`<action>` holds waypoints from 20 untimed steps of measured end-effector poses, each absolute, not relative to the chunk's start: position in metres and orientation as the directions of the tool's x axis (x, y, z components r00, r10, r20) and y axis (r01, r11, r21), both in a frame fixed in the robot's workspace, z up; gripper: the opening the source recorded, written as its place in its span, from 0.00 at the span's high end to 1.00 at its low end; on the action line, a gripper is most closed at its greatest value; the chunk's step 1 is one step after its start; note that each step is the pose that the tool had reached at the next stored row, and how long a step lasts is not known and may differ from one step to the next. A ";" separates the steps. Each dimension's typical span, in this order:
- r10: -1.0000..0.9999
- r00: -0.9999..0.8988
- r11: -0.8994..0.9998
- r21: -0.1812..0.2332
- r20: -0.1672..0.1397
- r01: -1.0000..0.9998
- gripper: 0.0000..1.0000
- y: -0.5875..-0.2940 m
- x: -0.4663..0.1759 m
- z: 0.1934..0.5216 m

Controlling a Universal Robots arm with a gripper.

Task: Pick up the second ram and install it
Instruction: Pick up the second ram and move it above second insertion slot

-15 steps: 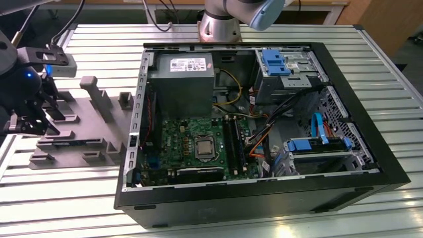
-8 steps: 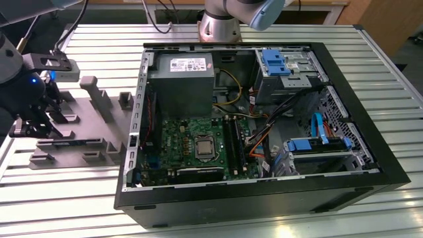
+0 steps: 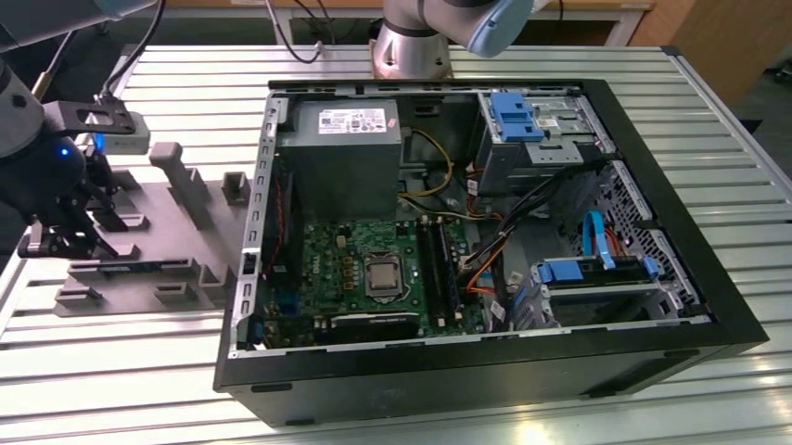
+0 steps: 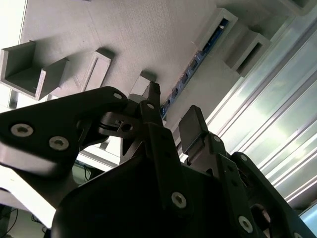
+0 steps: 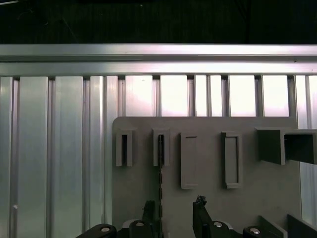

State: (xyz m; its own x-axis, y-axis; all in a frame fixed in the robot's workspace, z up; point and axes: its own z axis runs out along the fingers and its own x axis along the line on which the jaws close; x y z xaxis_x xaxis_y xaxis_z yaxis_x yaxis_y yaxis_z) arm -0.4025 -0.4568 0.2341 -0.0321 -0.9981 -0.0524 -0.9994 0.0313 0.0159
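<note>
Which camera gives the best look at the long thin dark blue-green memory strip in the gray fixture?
The second wrist view: the dark blue-green memory strip shows its blue side, standing on edge in the gray plastic fixture. The first wrist view gives just its thin top edge. In the exterior view it looks small and dark.

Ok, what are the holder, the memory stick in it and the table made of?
Holder: likely plastic, matte uniform gray with upright blocks. Memory stick: circuit board, dark, thin, seen edge-on. Table: probably aluminium, bare shiny ribbed slats.
</note>
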 end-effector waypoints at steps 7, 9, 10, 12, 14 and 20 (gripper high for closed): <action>-0.998 -0.032 0.031 0.016 -0.053 -0.999 0.57 -0.457 -0.405 0.230; -0.998 -0.032 0.031 0.017 -0.052 -0.999 0.57 -0.457 -0.406 0.227; -0.998 -0.032 0.031 0.017 -0.052 -0.999 0.57 -0.457 -0.406 0.225; -0.998 -0.032 0.031 0.019 -0.052 -0.999 0.57 -0.458 -0.406 0.221; -0.998 -0.032 0.031 0.021 -0.052 -0.999 0.57 -0.458 -0.406 0.218; -0.998 -0.033 0.031 0.026 -0.052 -0.999 0.57 -0.459 -0.406 0.214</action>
State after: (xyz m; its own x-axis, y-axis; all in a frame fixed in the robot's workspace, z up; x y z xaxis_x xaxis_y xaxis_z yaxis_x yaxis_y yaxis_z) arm -0.4062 -0.4587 0.2136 -0.0326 -0.9981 -0.0520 -0.9992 0.0313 0.0262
